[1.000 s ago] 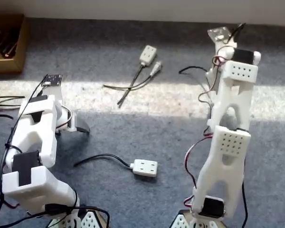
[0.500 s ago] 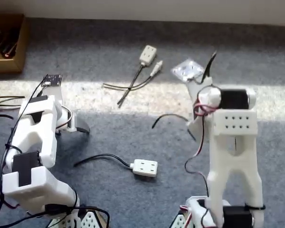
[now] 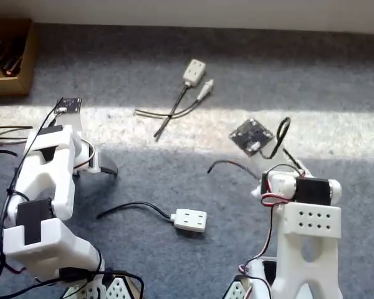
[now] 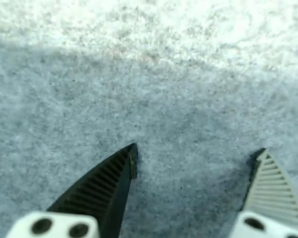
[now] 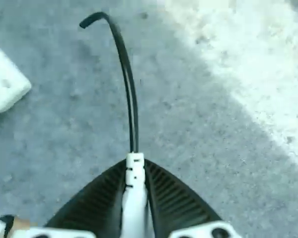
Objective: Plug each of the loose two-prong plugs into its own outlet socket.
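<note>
Looking down from the high view, the one container is a wooden box (image 3: 12,59) at 10 o'clock, cut off by the frame. It holds a few thin dark sticks that I cannot identify. The far socket (image 3: 194,71) lies toward 12 o'clock, with a loose plug (image 3: 204,91) just beside it at its 5 o'clock, and their thin cords cross below them. The near socket (image 3: 191,220) lies slots up at about 6 o'clock between the two arms, its black lead trailing toward 9 o'clock.

My right end effector (image 5: 135,166) is clamped on the held plug (image 5: 135,208), a white body pinched between both dark fingers. Its black cord (image 5: 125,69) runs out ahead over the desk (image 5: 228,148). My left end effector (image 4: 197,148) has its fingers spread wide, low over the grey surface at 9 o'clock.

The grey stretch between the two sockets gives me the widest room to move, crossed by a sunlit band from 9 to 3 o'clock. The desk ends at a pale wall at 12 o'clock.

From above, the right wrist and its small circuit board (image 3: 252,137) cover the held plug, while the cord's loose end pokes out toward 9 o'clock. I cannot see the held plug's prongs. A corner of the near socket is cut off at the right wrist view's edge.
</note>
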`<state>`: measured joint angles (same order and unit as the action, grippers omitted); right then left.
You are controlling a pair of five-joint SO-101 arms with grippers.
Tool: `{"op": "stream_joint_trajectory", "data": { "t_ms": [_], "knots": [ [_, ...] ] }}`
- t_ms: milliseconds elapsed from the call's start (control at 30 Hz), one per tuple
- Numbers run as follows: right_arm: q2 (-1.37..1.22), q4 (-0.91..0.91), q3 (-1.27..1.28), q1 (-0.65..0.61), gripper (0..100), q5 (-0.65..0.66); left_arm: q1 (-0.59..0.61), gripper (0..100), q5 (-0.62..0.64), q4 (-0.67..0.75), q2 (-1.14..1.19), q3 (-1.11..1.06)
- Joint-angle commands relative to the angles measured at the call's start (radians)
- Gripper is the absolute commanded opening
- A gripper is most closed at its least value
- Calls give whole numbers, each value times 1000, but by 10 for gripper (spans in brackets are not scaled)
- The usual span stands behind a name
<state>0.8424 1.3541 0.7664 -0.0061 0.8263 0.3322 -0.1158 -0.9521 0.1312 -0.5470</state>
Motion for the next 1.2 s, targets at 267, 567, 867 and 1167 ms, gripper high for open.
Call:
{"op": "stream_joint_trajectory", "data": {
  "t_ms": [267,567,867,1167],
  "knots": [
    [-74,-130,19,18,6,-554,-22,361,2,25,-2,-1],
    [-74,-275,165,-71,6,-641,-22,361,2,26,-1,-1],
    [-74,-262,202,-76,281,-537,-22,361,2,26,-1,-1],
    [-74,-205,200,-50,336,-414,-22,361,2,26,-1,-1]
  ]
}}
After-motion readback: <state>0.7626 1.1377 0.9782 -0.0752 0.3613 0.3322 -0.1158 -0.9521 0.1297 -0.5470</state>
